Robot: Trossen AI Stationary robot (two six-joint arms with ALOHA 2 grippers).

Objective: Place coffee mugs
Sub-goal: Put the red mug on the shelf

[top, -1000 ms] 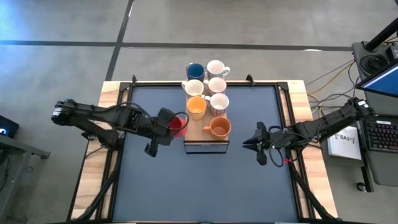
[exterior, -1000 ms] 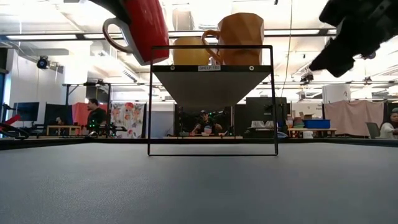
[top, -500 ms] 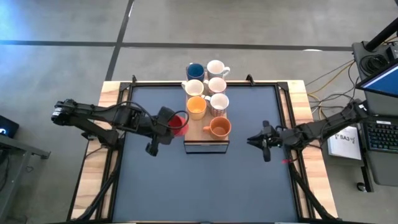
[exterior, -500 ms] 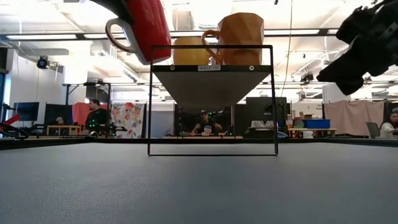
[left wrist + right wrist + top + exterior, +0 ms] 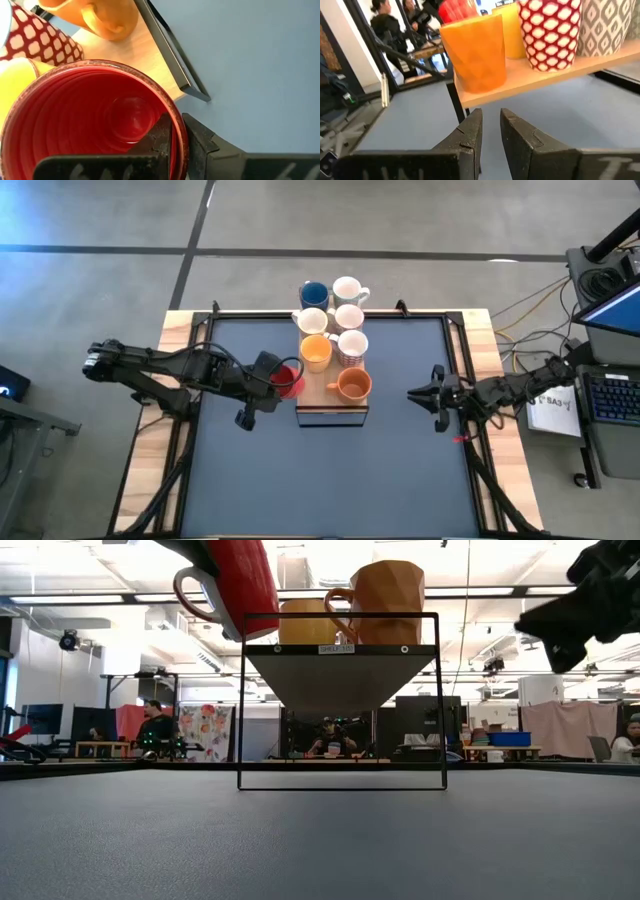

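Red mug sits pinched by its rim in my left tool, lifted off the table at the near left corner of the raised wooden board. On the board I see the brown-orange mug, yellow-orange mug and red-patterned white mug. My right tool hangs empty right of the board, its jaws only a narrow gap apart.
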